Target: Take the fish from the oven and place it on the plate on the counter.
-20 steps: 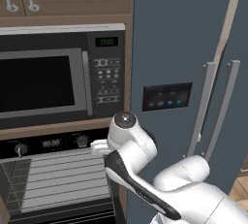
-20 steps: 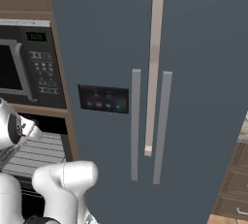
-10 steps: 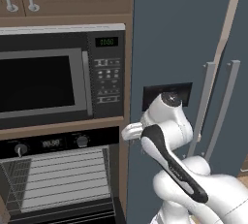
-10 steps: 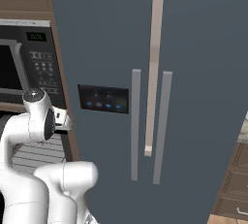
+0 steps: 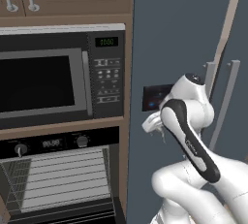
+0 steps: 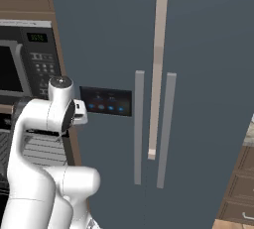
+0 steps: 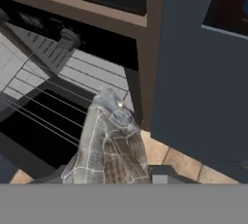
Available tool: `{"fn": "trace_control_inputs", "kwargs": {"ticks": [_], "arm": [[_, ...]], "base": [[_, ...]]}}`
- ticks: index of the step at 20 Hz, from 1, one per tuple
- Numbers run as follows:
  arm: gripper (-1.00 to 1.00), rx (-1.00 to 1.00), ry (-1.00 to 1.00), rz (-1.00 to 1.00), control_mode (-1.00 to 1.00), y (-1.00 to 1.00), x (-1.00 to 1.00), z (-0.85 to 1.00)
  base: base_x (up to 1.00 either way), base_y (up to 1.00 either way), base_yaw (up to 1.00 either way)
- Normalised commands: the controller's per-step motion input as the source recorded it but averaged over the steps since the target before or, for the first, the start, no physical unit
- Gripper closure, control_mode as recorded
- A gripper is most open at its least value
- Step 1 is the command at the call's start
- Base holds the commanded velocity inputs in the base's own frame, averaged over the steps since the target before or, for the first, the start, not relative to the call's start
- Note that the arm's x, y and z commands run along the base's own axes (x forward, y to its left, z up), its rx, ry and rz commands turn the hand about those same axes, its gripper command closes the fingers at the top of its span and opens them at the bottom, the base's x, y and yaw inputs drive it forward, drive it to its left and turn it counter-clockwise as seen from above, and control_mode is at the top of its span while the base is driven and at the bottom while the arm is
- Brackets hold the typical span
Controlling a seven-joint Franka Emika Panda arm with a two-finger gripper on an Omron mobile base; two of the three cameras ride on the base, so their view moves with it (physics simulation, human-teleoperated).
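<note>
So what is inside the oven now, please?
The open oven shows grey wire racks with nothing on them; its lower part is cut off. In the hand view the fish is outside it, between the fingers.

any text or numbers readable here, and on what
Microwave green display: digits, too blurred to read for sure.
Microwave keypad: white labels, too small to read.
Oven display: pale digits, too blurred to read.
Fridge panel: blue icons, no legible words.
Black part of my arm: a small brand label, too blurred to read for sure.
</note>
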Motion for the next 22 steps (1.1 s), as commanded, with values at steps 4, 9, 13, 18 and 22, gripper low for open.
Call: {"fn": "trace_control_inputs", "kwargs": {"ticks": [4, 9, 13, 18, 22], "arm": [[1.0, -0.09, 0.02, -0.05, -1.0, 0.0, -0.01, 0.55], [1.0, -0.02, 0.04, -0.11, -1.0, -0.07, -0.04, 0.35], [1.0, 0.0, 0.0, -0.01, -1.0, -0.11, -0.17, -0.04], [1.0, 0.0, 0.0, -0.01, -1.0, -0.24, -0.15, -0.17], [1.0, 0.0, 0.0, 0.0, -1.0, -0.13, -0.2, -0.08]], "base": [[0.0, 0.0, 0.0], [0.0, 0.0, 0.0], [0.0, 0.0, 0.0], [0.0, 0.0, 0.0], [0.0, 0.0, 0.0]]}}
